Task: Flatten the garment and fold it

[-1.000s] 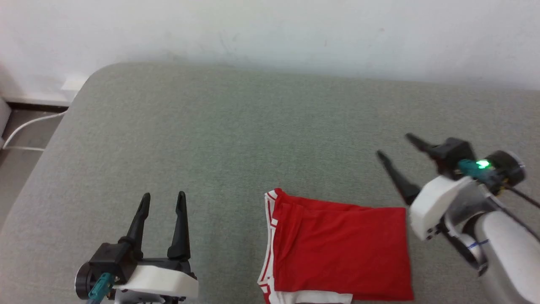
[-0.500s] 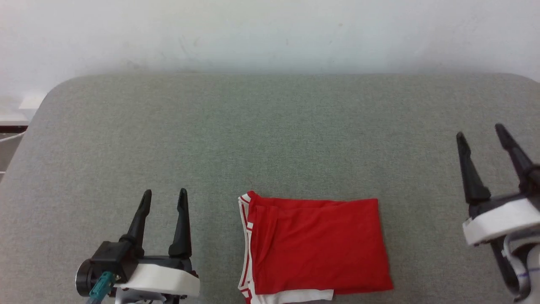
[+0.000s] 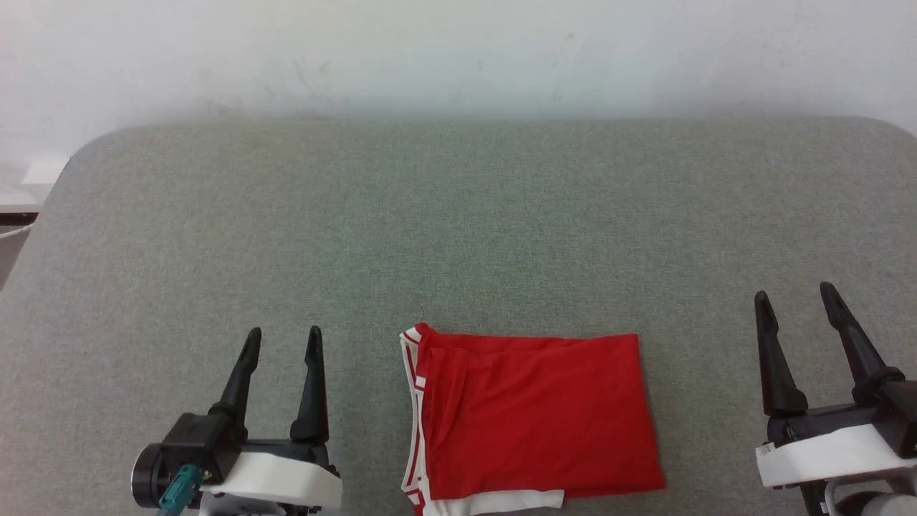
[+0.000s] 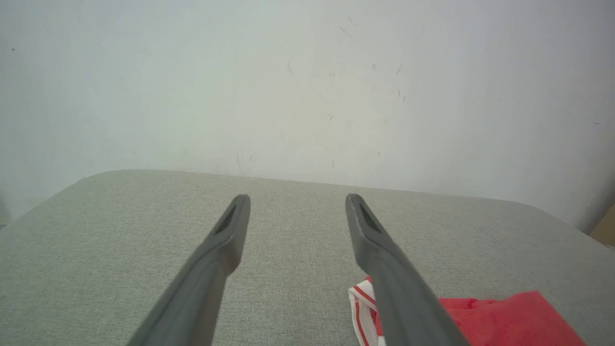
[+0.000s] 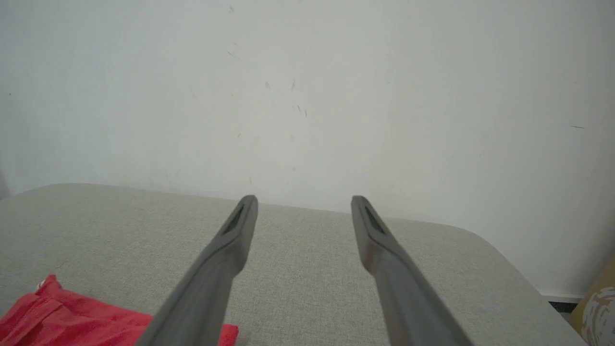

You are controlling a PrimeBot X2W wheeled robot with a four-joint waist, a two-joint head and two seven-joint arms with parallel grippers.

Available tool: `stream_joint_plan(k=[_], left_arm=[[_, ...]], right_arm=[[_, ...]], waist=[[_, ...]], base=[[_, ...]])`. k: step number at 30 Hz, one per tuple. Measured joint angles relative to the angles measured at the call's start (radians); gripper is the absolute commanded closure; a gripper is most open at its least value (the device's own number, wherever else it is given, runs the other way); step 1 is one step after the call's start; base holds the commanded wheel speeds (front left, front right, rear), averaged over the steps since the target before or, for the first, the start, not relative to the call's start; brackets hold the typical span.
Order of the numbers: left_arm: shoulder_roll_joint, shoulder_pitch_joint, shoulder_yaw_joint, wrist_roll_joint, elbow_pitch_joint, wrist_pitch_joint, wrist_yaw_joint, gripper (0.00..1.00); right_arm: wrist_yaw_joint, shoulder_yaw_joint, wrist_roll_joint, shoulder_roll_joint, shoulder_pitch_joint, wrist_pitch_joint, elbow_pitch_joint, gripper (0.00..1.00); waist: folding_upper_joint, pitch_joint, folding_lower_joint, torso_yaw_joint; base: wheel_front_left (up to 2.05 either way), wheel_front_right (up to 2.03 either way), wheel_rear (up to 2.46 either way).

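Closest to me in the head view, the left gripper (image 3: pixel 283 334) sits at the lower left and the right gripper (image 3: pixel 794 292) at the lower right, both pointing away from me over the desk (image 3: pixel 458 215). On each one the fingers (image 3: pixel 311 387) stand spread apart with nothing between them, and neither touches the cloth. The left wrist view shows the same: the left gripper (image 4: pixel 298 198) is wide open above bare grey fabric, and the right gripper (image 5: pixel 303 198) is likewise parted and empty in its own view.

Between the two, near the front edge of the desk, lies the garment (image 3: pixel 537 416). It is folded into a flat, roughly rectangular red packet. A white band with red stripes runs down its left edge, and a white strip peeks out along its near edge. It lies nearer my left gripper than my right, but apart from both. From the left wrist the garment (image 4: pixel 504 317) shows at the lower right, partly behind the right-hand finger. From the right wrist the garment (image 5: pixel 72 317) shows at the lower left.

Beyond it the grey cloth surface runs on bare to its rounded far corners. Behind that stands a pale wall (image 3: pixel 458 50) with a few faint scuffs.
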Motion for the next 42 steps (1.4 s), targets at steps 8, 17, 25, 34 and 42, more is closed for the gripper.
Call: stream_joint_plan(k=[8, 17, 25, 34, 42], left_arm=[[0.000, -0.004, -0.013, 0.000, -0.001, 0.000, 0.000, 0.00], [0.000, -0.021, -0.027, -0.002, 0.014, 0.000, -0.010, 0.00], [0.000, -0.056, -0.041, -0.002, 0.019, 0.000, -0.010, 0.00], [0.000, -0.072, -0.058, -0.005, 0.026, 0.000, -0.004, 0.00], [0.000, -0.072, -0.060, -0.005, 0.028, 0.000, 0.000, 0.00]], right_arm=[[0.000, 0.025, 0.149, -0.020, 0.000, 0.180, 0.019, 0.00], [0.000, 0.101, 0.497, -0.120, -0.004, 0.582, 0.062, 0.00], [0.000, 0.180, 0.609, -0.163, -0.066, 0.710, 0.142, 0.00], [0.000, 0.278, 0.597, -0.163, -0.151, 0.737, 0.263, 1.00], [0.001, 0.358, 0.518, -0.206, -0.207, 0.654, 0.300, 1.00]], waist=[[0.0000, 0.023, 0.0000, 0.012], [0.0000, 0.084, 0.0001, 0.040], [0.0000, 0.131, 0.0001, 0.083], [0.0000, 0.166, 0.0000, 0.125], [-0.0001, 0.164, 0.0001, 0.116]], base=[[0.00, 0.00, 0.00], [0.00, 0.00, 0.00], [0.00, 0.00, 0.00], [0.00, 0.00, 0.00], [0.00, 0.00, 0.00]])
